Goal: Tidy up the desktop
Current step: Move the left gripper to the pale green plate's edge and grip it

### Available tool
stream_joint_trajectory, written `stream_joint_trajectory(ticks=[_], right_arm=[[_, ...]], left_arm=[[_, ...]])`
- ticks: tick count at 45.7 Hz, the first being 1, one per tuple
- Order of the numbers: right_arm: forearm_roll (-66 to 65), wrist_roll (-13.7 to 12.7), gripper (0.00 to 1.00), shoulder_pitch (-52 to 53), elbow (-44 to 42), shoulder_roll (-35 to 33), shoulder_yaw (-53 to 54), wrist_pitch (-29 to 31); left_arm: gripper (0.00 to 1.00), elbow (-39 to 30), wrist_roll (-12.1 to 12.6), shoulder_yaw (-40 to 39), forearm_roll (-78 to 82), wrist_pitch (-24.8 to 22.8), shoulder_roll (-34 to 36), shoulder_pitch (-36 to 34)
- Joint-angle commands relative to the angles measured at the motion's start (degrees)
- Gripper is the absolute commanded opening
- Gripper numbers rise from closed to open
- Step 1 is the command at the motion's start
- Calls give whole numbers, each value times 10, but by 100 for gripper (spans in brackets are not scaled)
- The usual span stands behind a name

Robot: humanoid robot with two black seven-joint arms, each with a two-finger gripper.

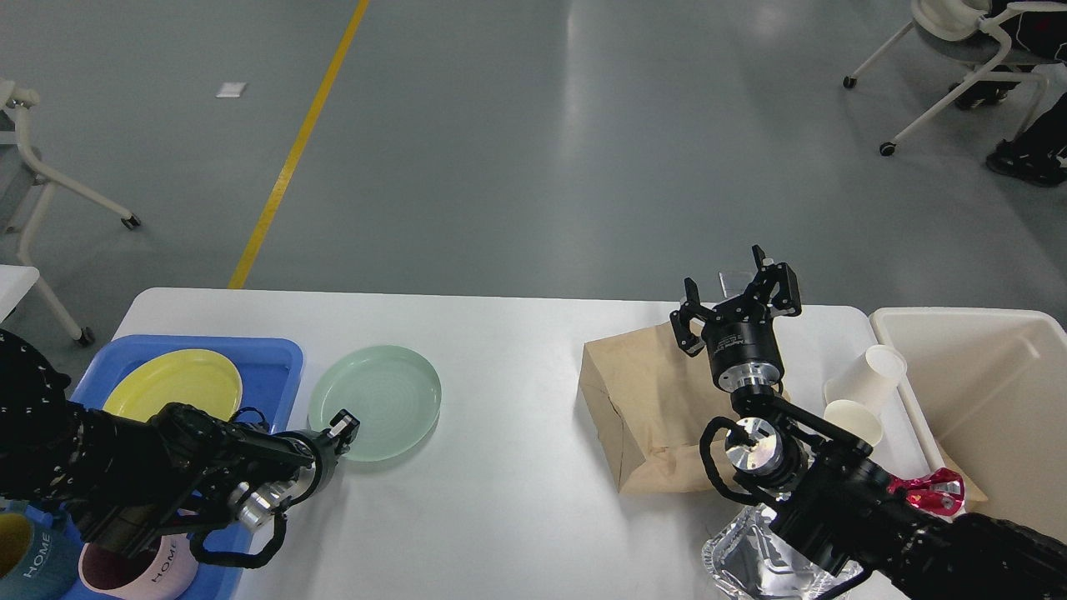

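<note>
Right tool (738, 298): fingers spread wide, nothing held, above far end of brown paper bag (646, 408).
Left tool (343, 425): at near rim of green plate (375, 402); grip can't tell.
Tabletop (508, 492): white, under both tools, carries bag and plate.
Blue tray (279, 354): left edge, holds yellow plate (173, 385).
</note>
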Motion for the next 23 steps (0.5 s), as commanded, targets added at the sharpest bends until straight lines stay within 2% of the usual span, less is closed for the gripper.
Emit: stream_joint_trajectory(ticks=[1, 13, 23], right_arm=[[0, 0, 100, 0, 0, 0, 0, 0], [0, 0, 100, 0, 0, 0, 0, 0], [0, 0, 100, 0, 0, 0, 0, 0]], left_arm=[[15, 0, 0, 0, 0, -1, 0, 2], [2, 0, 1, 1, 1, -3, 0, 4], [0, -5, 3, 1, 1, -3, 0, 1]])
